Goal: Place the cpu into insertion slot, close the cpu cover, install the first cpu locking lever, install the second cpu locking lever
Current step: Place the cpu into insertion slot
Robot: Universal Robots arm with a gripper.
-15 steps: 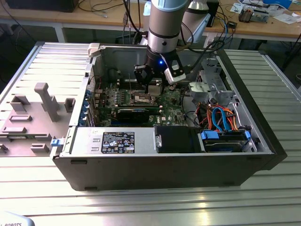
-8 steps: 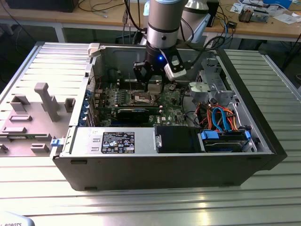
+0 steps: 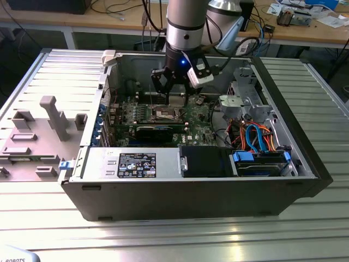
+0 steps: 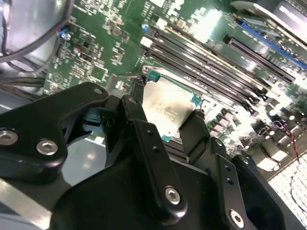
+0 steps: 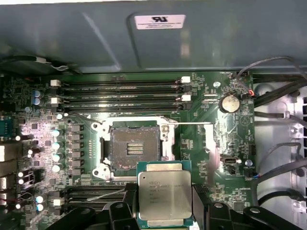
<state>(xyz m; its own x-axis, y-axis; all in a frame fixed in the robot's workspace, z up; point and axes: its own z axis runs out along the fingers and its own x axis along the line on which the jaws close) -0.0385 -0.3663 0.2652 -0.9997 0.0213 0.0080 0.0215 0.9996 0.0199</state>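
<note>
- Step one, placing: my gripper (image 5: 165, 205) clamps the cpu (image 5: 164, 191) by two opposite edges.
- Open slot (image 5: 133, 149) lies near, just beyond my fingertips.
- Seating calls for squaring up first, I judge.

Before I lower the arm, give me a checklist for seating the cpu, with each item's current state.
1. cpu clamped in the gripper: ok.
2. insertion slot uncovered, contacts exposed: ok.
3. cpu edges parallel to the slot's edges in the first wrist view: ok.
4. cpu centred over the slot: cannot tell.
5. Slot contacts free of debris: cannot tell.
</note>
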